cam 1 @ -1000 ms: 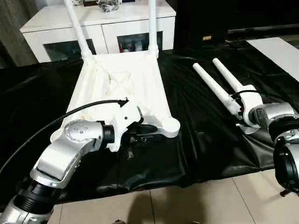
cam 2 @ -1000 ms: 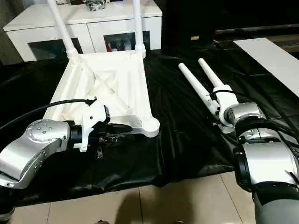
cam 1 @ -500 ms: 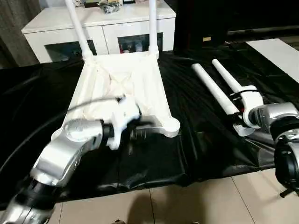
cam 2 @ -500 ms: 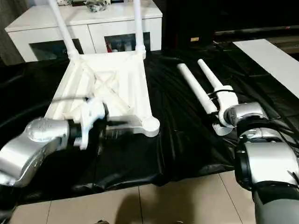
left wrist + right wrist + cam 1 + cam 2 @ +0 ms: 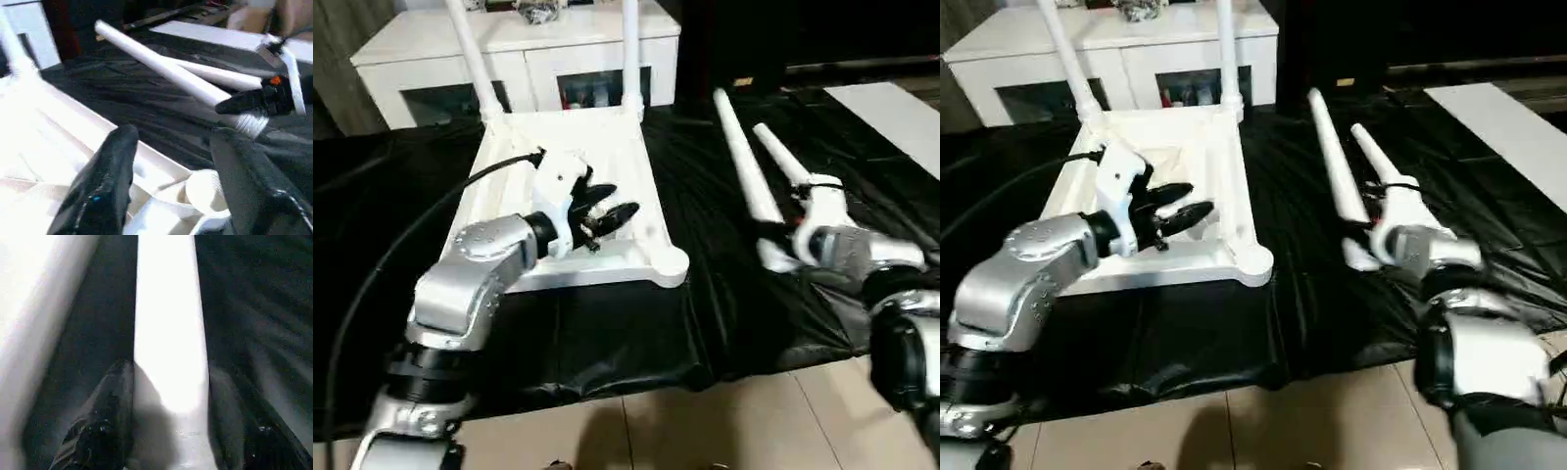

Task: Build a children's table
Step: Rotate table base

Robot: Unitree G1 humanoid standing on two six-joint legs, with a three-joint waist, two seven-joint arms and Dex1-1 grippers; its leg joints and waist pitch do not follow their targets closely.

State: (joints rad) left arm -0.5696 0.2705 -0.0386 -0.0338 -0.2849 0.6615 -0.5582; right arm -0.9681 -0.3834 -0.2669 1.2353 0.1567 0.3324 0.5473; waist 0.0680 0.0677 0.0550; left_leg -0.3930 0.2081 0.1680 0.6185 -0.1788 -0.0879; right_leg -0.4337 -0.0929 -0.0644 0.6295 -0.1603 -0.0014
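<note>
The white tabletop (image 5: 636, 166) lies upside down on the black sheet, ribs up. Two white legs (image 5: 470, 49) stand in its far corner sockets. My left gripper (image 5: 612, 209) hovers open just above the tabletop's near right part, nothing between its fingers; the near right corner socket (image 5: 205, 191) shows beyond them. My right gripper (image 5: 781, 233) is shut on the thick end of a third leg (image 5: 739, 147), whose thin end tilts up off the sheet. In the right wrist view this leg (image 5: 168, 323) runs between both fingers. A fourth leg (image 5: 778, 157) lies on the sheet beside it.
A white cabinet (image 5: 519, 59) with glass doors stands right behind the tabletop. The black sheet (image 5: 636, 323) covers a table under the work, with bare tiles (image 5: 705, 421) in front. A flat white board (image 5: 891, 103) lies at the far right.
My left gripper has left the tabletop's near edge, risen above it and opened. The right gripper has closed on the leg and raised it so its thin end points up.
</note>
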